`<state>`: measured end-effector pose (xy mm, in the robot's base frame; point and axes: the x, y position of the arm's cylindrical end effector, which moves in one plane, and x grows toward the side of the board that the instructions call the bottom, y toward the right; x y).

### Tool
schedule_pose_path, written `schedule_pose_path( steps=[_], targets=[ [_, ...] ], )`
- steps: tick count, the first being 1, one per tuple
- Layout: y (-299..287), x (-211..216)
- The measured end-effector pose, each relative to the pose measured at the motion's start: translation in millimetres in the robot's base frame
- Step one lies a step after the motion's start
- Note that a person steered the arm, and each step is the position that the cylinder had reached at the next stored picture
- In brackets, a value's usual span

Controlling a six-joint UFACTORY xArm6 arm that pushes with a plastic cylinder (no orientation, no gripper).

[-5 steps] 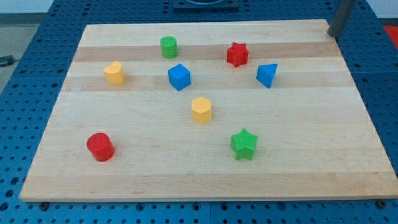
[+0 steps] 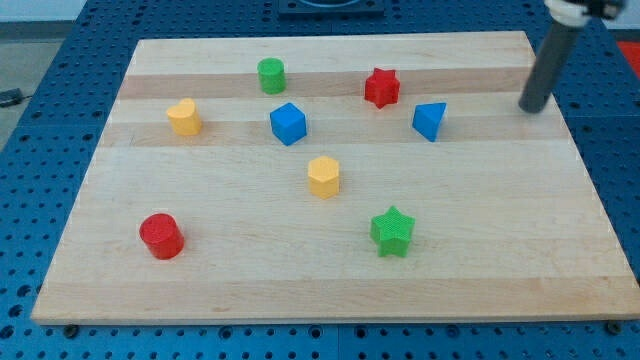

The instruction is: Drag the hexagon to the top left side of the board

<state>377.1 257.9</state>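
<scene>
The yellow hexagon [image 2: 323, 176] sits near the middle of the wooden board [image 2: 200, 290]. My tip [image 2: 531, 108] is at the board's right side near the view's top, well to the right of the blue triangular block [image 2: 429, 120] and far from the hexagon. It touches no block.
A green cylinder [image 2: 271, 75], a red star [image 2: 381, 87], a blue cube [image 2: 288, 123] and a yellow heart-like block [image 2: 184, 117] lie across the upper half. A red cylinder [image 2: 161, 236] is at the lower left, a green star [image 2: 392, 231] at the lower middle.
My tip has moved down the view along the right side of the board, from the top right corner to level with the blue triangular block. No block has moved.
</scene>
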Motion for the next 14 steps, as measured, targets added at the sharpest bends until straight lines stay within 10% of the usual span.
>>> schedule_pose_path(
  steps=[5, 14],
  targets=[
    [-189, 111],
    [-398, 35]
  ],
)
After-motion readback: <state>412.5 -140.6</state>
